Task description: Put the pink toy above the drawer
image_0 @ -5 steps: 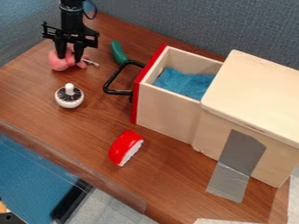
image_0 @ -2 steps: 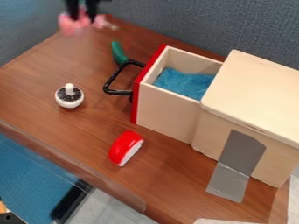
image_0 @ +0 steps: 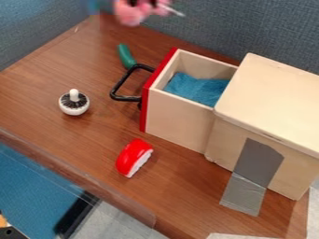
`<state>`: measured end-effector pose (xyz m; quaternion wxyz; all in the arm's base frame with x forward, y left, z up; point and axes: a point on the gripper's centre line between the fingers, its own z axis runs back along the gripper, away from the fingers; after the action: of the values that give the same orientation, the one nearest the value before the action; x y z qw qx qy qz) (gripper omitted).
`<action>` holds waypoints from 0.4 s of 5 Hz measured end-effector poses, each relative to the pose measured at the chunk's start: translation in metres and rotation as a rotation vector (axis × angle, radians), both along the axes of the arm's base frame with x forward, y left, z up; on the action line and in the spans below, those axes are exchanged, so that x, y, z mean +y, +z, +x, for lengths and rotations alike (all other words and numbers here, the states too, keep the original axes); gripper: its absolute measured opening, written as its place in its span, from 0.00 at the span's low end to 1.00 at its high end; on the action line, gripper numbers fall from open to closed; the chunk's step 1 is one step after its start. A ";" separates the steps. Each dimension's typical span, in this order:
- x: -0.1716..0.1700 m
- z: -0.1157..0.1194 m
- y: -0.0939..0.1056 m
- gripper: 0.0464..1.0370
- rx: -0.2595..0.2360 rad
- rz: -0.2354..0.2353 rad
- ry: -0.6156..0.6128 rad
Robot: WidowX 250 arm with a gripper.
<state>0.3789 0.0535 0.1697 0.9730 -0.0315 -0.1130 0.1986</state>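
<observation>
Pink plastic catches my eye first: the pink toy (image_0: 129,16) is up at the top edge of the scene, clamped in the jaws of the black gripper (image_0: 143,3), off the tabletop (image_0: 56,130) and well apart from the drawer (image_0: 177,116). That drawer stands open, a blue cloth (image_0: 196,88) inside. A green toy (image_0: 126,56) lies near its black handle (image_0: 126,98). I count 2 more things, a white knobbed toy (image_0: 73,105) and a red-and-white toy (image_0: 133,156).
</observation>
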 end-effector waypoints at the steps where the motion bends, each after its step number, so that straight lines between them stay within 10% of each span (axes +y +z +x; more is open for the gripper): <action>1: -0.050 0.001 0.008 0.31 -0.015 0.008 -0.086; 2: -0.100 -0.002 0.005 0.31 -0.016 0.034 -0.218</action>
<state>0.3772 -0.0469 0.1750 0.9883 -0.0287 -0.1198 0.0895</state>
